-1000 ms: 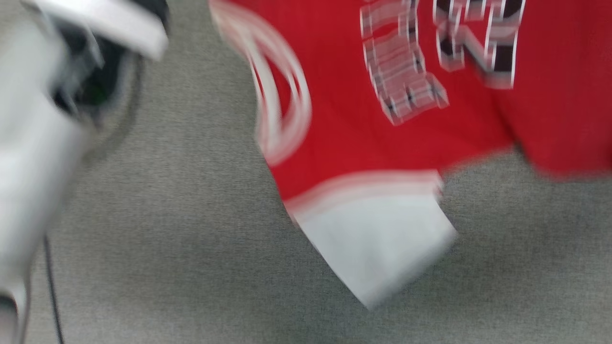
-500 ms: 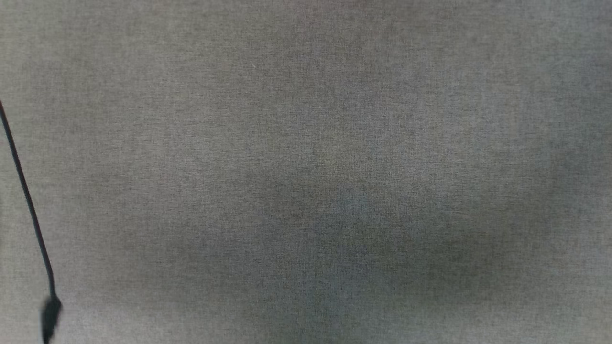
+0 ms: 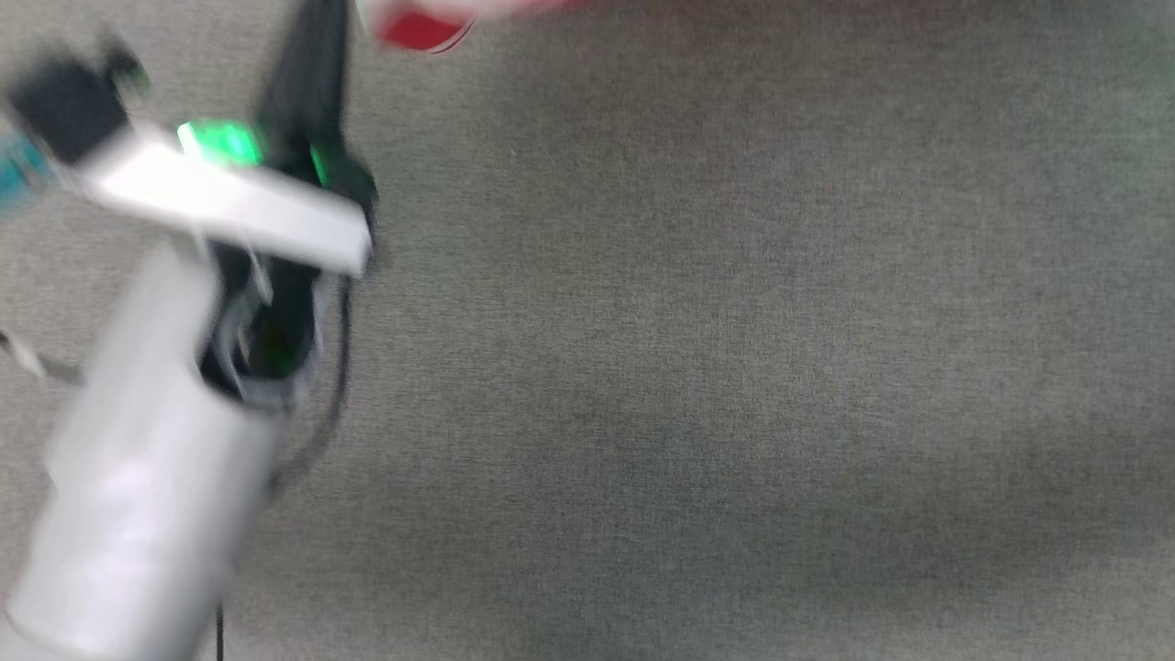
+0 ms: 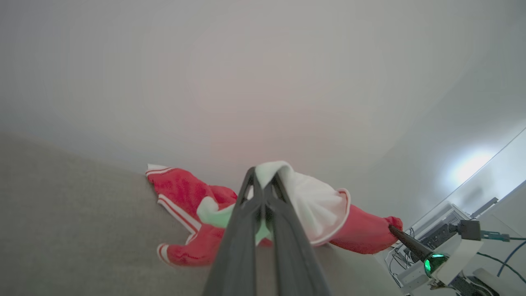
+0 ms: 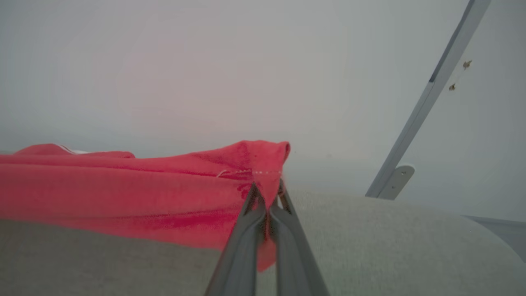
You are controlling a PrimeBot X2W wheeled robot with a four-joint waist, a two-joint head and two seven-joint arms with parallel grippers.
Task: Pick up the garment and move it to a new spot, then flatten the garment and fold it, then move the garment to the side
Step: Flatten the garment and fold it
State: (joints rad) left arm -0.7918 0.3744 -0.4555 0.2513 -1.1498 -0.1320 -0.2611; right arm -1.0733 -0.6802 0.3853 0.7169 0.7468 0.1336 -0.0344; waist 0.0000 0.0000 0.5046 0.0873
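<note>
The garment (image 4: pixel 181 193), red with white sleeve panels and white stripe trim, hangs stretched between my two grippers over a grey fabric surface (image 4: pixel 61 213). My left gripper (image 4: pixel 263 181) is shut on a white sleeve panel, which bunches over the fingertips. My right gripper (image 5: pixel 267 193) is shut on a red hemmed corner of the garment (image 5: pixel 123 185). The left wrist view also shows the right gripper (image 4: pixel 392 228) meeting the garment's far red end. In the blurred head view the left gripper (image 3: pixel 317 37) points up at the left, with a scrap of the garment (image 3: pixel 418 28) at the top edge.
The grey fabric surface (image 3: pixel 734 367) spreads across the head view. A pale wall stands behind it in both wrist views. A slanted metal bar with a bracket (image 5: pixel 427 94) runs along the wall at the right. Cables and equipment (image 4: pixel 452 246) sit past the surface's far end.
The head view has shifted. The garment spread across its top a second ago; now a red scrap sits at the top edge and the left arm is back at the left.
</note>
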